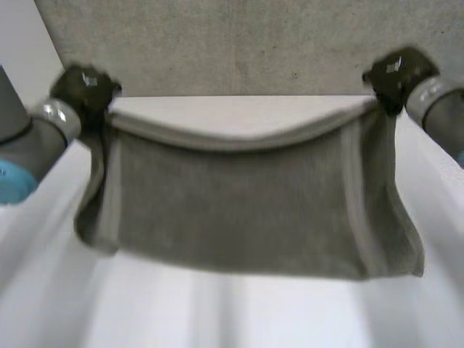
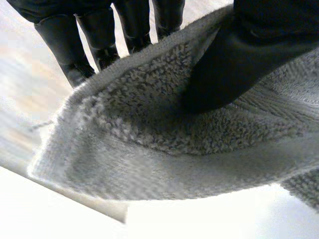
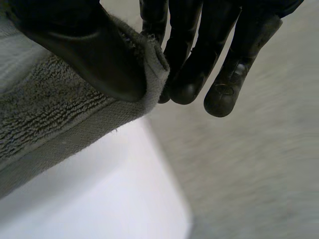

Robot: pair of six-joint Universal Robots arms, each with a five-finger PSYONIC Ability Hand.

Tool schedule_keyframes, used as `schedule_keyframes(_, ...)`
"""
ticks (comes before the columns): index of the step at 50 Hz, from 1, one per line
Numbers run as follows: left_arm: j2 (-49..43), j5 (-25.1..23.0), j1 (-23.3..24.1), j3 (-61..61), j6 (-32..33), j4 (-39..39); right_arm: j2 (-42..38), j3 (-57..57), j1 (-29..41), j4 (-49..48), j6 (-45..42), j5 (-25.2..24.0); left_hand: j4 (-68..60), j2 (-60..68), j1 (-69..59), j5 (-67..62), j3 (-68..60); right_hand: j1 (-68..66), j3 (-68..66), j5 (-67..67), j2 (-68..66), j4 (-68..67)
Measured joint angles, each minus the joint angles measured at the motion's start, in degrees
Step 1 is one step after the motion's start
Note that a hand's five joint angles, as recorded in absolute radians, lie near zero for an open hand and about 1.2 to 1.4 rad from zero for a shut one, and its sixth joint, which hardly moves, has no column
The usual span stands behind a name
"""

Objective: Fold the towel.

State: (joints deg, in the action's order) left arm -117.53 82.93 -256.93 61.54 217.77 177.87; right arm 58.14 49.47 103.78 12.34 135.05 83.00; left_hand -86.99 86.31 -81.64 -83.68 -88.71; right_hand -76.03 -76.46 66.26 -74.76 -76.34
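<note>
A grey towel [image 1: 246, 210] hangs in the air above the white table [image 1: 239, 312], stretched between my two hands, its upper edge sagging in the middle. My left hand [image 1: 83, 90] holds the upper left corner; in the left wrist view its thumb [image 2: 234, 64] presses the terry cloth [image 2: 149, 139] against the fingers [image 2: 65, 45] behind it. My right hand [image 1: 395, 76] holds the upper right corner; in the right wrist view the thumb [image 3: 94, 59] pinches the towel's corner [image 3: 60, 114] against the fingers [image 3: 189, 74].
Beyond the table's far edge [image 1: 239, 98] stands a grey concrete wall [image 1: 239, 43]. The wall [image 3: 249, 174] also shows past the table's corner in the right wrist view.
</note>
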Motion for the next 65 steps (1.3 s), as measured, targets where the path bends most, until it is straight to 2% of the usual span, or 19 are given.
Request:
schedule_keyframes(4, 0.7, 1.3, 1.7, -8.8, -3.0, 5.7, 2.0, -1.4, 0.9, -16.9, 4.6, 1.8, 0.0, 0.0, 0.0, 0.0, 0.0, 0.0, 0.0, 0.0, 0.0, 0.0)
schedule_keyframes(8, 3.9, 1.9, 3.0, -14.0, -9.2, 15.4, 8.8, 2.5, 1.1, -36.1, 8.9, 3.3, 0.0, 0.0, 0.0, 0.0, -0.1, 0.0, 0.0, 0.0, 0.0, 0.0)
schedule_keyframes(13, 8.0, 1.9, 3.0, -13.1, -16.0, 23.3, 15.3, 8.7, 0.9, -46.3, 11.2, 3.4, 0.0, 0.0, 0.0, 0.0, -0.1, 0.0, 0.0, 0.0, 0.0, 0.0)
schedule_keyframes(21, 9.5, 1.1, 0.6, -2.4, -18.9, 25.5, 15.4, 14.3, 0.3, -40.6, 11.2, 0.0, 0.0, 0.0, 0.0, 0.0, -0.1, -0.1, 0.0, 0.0, 0.0, 0.0)
schedule_keyframes(27, 7.0, -1.2, -0.8, 11.3, -18.6, 27.2, 9.9, 20.0, 0.1, -32.4, 10.5, -4.6, 0.0, 0.0, 0.0, 0.0, -0.1, -0.1, 0.0, 0.0, 0.0, 0.0)
schedule_keyframes(33, 2.0, -4.5, -1.1, 22.8, -17.0, 32.6, 3.2, 25.5, 0.2, -30.0, 9.2, -6.0, 0.0, 0.0, 0.0, 0.0, -0.1, -0.1, 0.0, 0.0, -0.1, 0.0)
schedule_keyframes(38, -3.3, -6.2, -1.0, 31.2, -11.3, 38.5, -3.4, 29.3, 0.6, -29.8, 5.9, -5.7, 0.0, 0.0, 0.0, 0.0, -0.1, -0.1, 0.0, 0.0, -0.2, 0.0)
schedule_keyframes(44, -7.3, -6.6, -1.0, 38.1, 1.0, 42.0, -7.3, 32.5, 0.2, -29.9, 0.1, -4.9, 0.0, 0.0, 0.0, 0.0, -0.2, -0.1, 0.0, 0.0, -0.2, 0.0)
schedule_keyframes(51, -2.0, -6.4, -1.8, 42.3, 8.0, 40.9, -1.2, 35.5, -1.5, -28.2, -1.2, -4.8, 0.0, 0.0, 0.0, 0.0, -0.2, -0.1, 0.0, 0.0, -0.2, 0.0)
schedule_keyframes(59, 7.0, -6.4, -2.8, 46.2, 7.3, 38.0, 8.0, 38.4, -4.4, -22.2, -0.8, -5.3, 0.0, 0.0, 0.0, 0.0, -0.2, -0.1, 0.0, 0.0, -0.2, 0.0)
schedule_keyframes(65, 14.4, -7.5, -3.3, 50.2, 6.5, 33.4, 15.8, 40.1, -8.8, -13.3, -1.1, -7.4, 0.0, 0.0, 0.0, 0.0, -0.2, -0.1, 0.0, 0.0, -0.2, 0.0)
